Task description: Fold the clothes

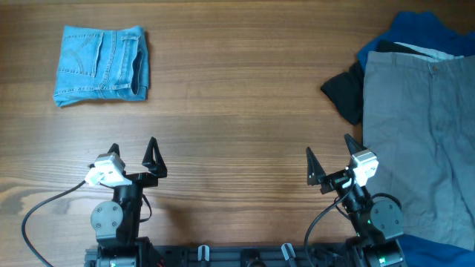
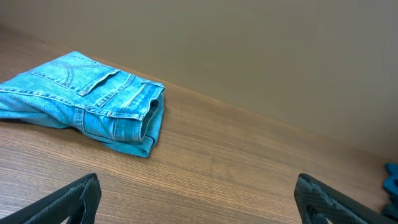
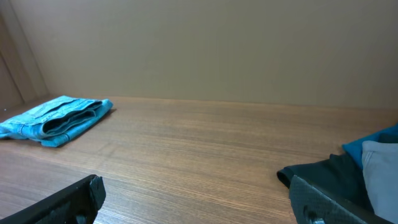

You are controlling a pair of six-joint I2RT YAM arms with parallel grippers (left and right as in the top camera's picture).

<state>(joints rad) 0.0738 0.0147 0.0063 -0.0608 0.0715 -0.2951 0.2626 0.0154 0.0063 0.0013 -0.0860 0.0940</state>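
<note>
Lighting's soft and even, looks like it comes from above, no real glare on the table [image 1: 237, 111]. Just a faint shadow under the jeans [image 2: 93, 102]. Overhead's sharp, wrist views go blurry along the bottom edge

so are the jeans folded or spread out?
Folded. The jeans lie as one compact rectangular bundle, with stacked layers showing along the edge in both wrist views.

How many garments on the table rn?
4: folded jeans far left; at the right edge, grey trousers over a black garment and a blue garment. More may be hidden underneath.
</note>
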